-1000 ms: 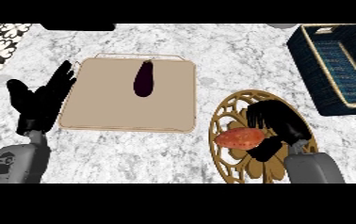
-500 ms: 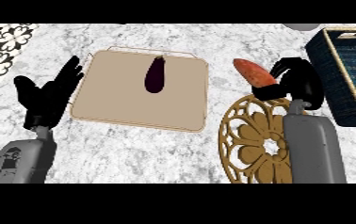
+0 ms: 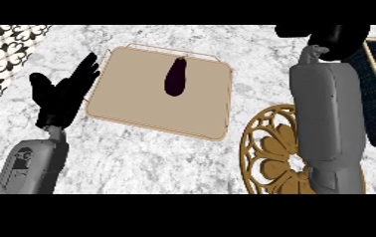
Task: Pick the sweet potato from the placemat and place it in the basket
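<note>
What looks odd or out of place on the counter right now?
The beige board sits askew, rotated against the counter's edge. The only thing on the board is a dark purple eggplant; no sweet potato shows anywhere. The right hand is up at the top edge, fingers hidden.

Round golden placemat [image 3: 266,149] at four o'clock, flat on the marble counter, cut through with an openwork flower and a ring of loops around it, marble showing through the holes. Right part covered from view, lower rim cut off. Only a dark sliver of the basket [image 3: 370,99] at three o'clock, against the right edge, well apart from the placemat. Sweet potato out of sight.
</note>
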Available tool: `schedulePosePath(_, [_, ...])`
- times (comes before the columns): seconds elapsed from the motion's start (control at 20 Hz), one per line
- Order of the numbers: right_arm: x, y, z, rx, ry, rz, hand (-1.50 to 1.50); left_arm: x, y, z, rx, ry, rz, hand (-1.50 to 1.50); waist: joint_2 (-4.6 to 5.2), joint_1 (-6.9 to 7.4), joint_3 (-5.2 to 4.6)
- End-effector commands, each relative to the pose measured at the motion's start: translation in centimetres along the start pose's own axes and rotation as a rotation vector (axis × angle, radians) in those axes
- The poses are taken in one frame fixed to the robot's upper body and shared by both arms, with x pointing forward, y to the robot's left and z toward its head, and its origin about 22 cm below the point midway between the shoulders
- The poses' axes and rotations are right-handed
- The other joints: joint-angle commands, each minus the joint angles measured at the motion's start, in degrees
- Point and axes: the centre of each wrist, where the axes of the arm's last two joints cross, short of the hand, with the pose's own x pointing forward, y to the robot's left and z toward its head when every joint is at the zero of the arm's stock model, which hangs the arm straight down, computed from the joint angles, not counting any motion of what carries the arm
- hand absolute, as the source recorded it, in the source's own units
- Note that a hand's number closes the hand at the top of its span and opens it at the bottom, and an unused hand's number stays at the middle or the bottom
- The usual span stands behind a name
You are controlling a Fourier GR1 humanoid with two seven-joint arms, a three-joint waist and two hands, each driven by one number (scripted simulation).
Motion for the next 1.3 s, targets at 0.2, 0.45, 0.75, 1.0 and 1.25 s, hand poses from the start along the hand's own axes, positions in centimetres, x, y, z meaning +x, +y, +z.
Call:
schedulePosePath(0.2, [8.0,-1.8,-2.7,-0.281,0.110,0.033,1.50,0.6,-0.2,-0.5,-0.004,-0.003,-0.002,0.00,0.10,0.09,0.00])
schedulePosePath(0.45, [10.7,-3.4,-4.9,-0.367,0.133,0.094,1.50,0.5,-0.5,-0.6,0.011,0.002,0.009,0.00,-0.07,-0.82,0.13])
schedulePosePath(0.75, [11.9,-5.0,-7.4,-0.477,0.162,0.128,1.50,0.7,0.2,-0.6,0.021,0.001,-0.005,0.00,0.11,-1.02,0.19])
schedulePosePath(1.0, [11.9,-6.6,-9.8,-0.534,0.234,0.209,1.50,0.3,-0.5,-0.5,0.007,0.007,0.008,0.00,0.03,-1.41,0.20])
schedulePosePath(1.25, [10.7,-7.8,-12.1,-0.617,0.300,0.279,1.50,-0.5,0.1,-0.5,0.028,0.010,0.022,0.00,0.08,-2.24,0.19])
